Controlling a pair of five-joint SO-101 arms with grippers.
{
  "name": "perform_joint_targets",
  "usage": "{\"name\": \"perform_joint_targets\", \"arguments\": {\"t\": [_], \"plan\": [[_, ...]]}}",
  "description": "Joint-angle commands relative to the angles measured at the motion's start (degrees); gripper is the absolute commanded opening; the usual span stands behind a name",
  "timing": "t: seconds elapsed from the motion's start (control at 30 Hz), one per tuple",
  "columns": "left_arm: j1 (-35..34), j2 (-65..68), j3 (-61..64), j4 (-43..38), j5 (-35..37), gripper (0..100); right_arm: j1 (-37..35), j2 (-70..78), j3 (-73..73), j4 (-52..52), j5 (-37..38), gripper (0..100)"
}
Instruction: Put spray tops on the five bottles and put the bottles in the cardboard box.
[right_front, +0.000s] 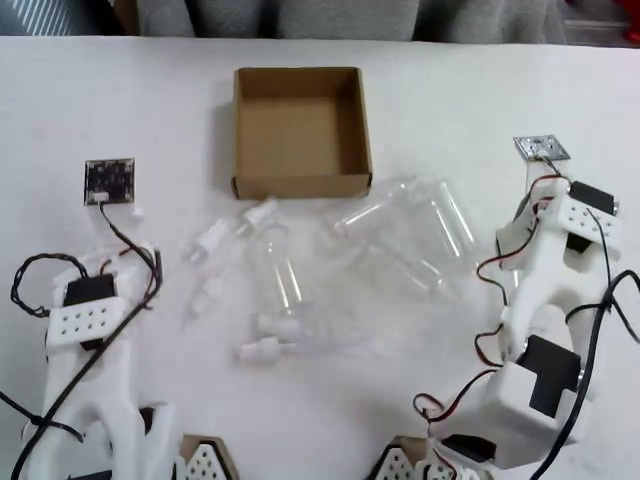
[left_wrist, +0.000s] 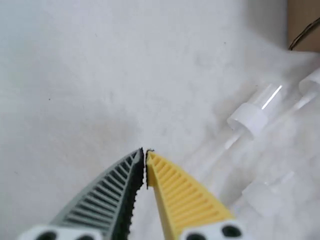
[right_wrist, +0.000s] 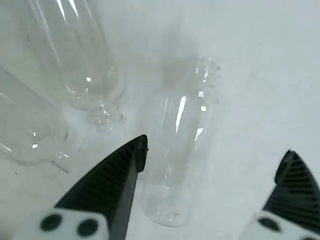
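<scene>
From here I see the white table (right_front: 480, 80), with the open cardboard box (right_front: 300, 130) at 12 o'clock from the clear bottles (right_front: 447, 218), which lie loose on their sides. My right gripper (right_wrist: 216, 147) is spread wide, one bottle (right_wrist: 177, 160) lying between its fingers. My left gripper (left_wrist: 145, 153) is pinched closed on nothing, with a spray top (left_wrist: 247, 120) near it, toward 3 o'clock in the high view.

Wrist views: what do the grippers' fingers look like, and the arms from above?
The left gripper has one grey finger and one yellow; the right gripper has two black fingers. All are ribbed, pointed wedges on white bases. From above, the left arm and right arm are white, with black motor blocks and red and black cables.
</scene>
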Motion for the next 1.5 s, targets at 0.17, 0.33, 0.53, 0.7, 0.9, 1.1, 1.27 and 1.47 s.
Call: {"name": "perform_joint_targets", "arguments": {"t": [0.17, 0.33, 0.53, 0.7, 0.9, 1.1, 1.27, 1.47], "plan": [[0.75, -0.04, -0.44, -1.14, 0.18, 2, -6.55, -2.77, -13.98, 8.66, -0.70, 3.9], [0.57, -0.04, -0.44, -1.14, 0.18, 2, -14.20, -1.27, -20.48, 8.92, -4.57, 6.3], [0.48, -0.04, -0.53, -1.14, 0.18, 2, -23.78, 6.02, -31.91, 7.16, -16.70, 5.3], [0.40, -0.04, -0.53, -1.14, 0.09, 2, -30.20, 14.90, -42.37, 5.67, -20.13, 13.0], [0.40, -0.04, -0.53, -1.14, 0.09, 2, -33.63, 27.82, -57.49, 5.76, -20.40, 16.5], [0.40, -0.04, -0.44, -2.64, 0.09, 2, -35.21, 40.13, -70.68, 6.11, -20.48, 16.5], [0.40, -0.04, -0.44, -2.64, 0.09, 2, -35.47, 47.87, -78.15, 6.11, -20.48, 16.6], [0.48, -0.04, -0.44, -2.73, 0.09, 2, -37.23, 54.81, -82.29, 6.11, -20.48, 16.6]]}}
